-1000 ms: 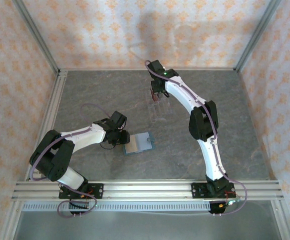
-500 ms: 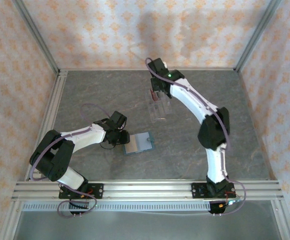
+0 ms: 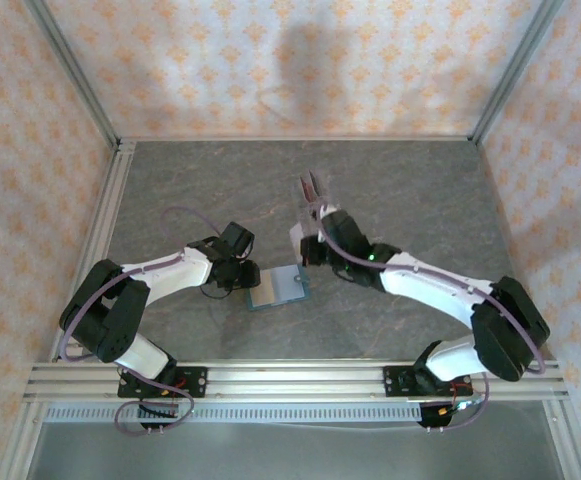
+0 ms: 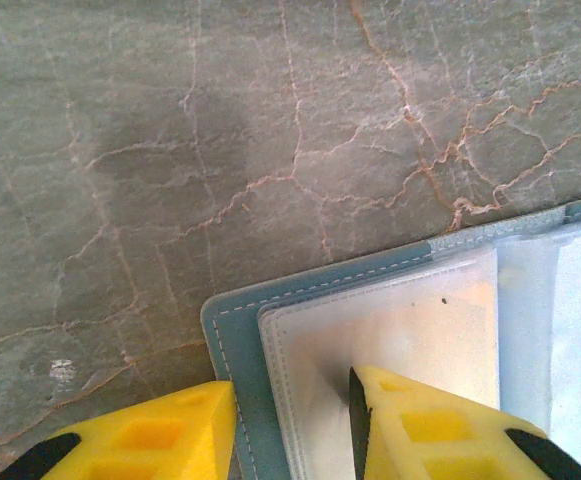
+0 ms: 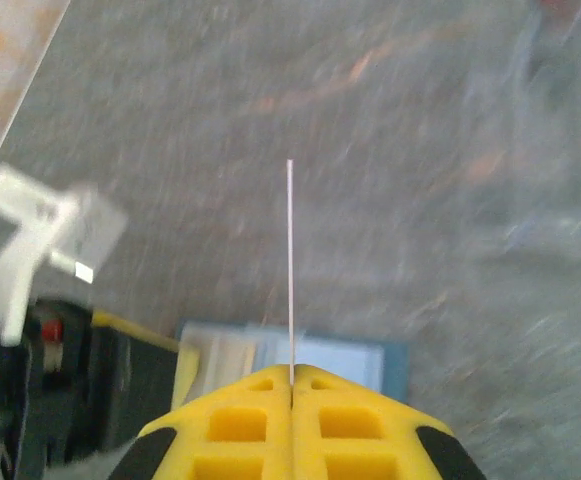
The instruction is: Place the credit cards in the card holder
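The teal-blue rectangular card holder [image 3: 280, 288] lies open at centre frame in the top view, pale inside up. Its long axis runs left to right, with the right end tipped slightly toward the top.

The left gripper [image 3: 241, 272] sits at the holder's left short edge. The left wrist view shows its yellow fingers parted, one tip on the clear inner sleeve and the other on the grey marbled table [image 3: 420, 200] beside the stitched rim.

The right gripper [image 3: 307, 252] sits just above the holder's upper edge in the frame. Its fingers are closed on one thin plastic card [image 5: 290, 270], seen edge-on and pointing straight out from the tips.

There's bare table to the right of the holder and below it. The count is one holder and one held card. Dark red cards [image 3: 313, 187] stand higher in the frame, number unclear.
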`<state>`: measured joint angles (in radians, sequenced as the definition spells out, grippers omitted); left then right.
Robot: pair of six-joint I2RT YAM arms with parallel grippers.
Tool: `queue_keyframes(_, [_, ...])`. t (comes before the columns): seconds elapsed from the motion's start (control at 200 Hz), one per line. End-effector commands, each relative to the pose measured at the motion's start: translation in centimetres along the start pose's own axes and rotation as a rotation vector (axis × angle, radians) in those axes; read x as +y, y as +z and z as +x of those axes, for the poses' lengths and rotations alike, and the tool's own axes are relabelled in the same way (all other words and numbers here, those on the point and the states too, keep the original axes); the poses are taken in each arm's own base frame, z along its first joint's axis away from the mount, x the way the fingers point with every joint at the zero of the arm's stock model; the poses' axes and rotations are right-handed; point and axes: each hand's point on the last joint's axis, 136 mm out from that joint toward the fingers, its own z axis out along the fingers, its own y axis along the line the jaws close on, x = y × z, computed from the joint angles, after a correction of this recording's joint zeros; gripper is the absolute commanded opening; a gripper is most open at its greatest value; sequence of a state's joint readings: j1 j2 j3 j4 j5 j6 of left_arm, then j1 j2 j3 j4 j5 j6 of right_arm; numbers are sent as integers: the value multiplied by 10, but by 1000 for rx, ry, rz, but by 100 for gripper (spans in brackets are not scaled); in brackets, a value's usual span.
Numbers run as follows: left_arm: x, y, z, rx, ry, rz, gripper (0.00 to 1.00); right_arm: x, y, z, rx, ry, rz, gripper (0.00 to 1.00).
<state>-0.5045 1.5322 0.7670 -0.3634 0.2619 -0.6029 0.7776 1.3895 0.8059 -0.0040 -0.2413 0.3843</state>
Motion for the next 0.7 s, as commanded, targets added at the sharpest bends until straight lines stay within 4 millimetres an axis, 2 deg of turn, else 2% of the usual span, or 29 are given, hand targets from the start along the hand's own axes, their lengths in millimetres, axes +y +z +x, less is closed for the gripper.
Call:
queue_keyframes(0.0, [2, 2, 7, 22, 19, -21, 36, 47, 7, -2, -58, 82, -251, 0])
queue_keyframes(0.1, [2, 2, 6, 22, 18, -22, 35, 48, 19, 21, -29, 103, -277, 0])
queue_keyframes(0.245, [2, 2, 7, 23, 18, -21, 35, 38, 32, 38, -20, 165, -297, 0])
queue_keyframes(0.696, [2, 3, 6, 23, 18, -21, 35, 32, 58, 57, 6, 227, -325, 0])
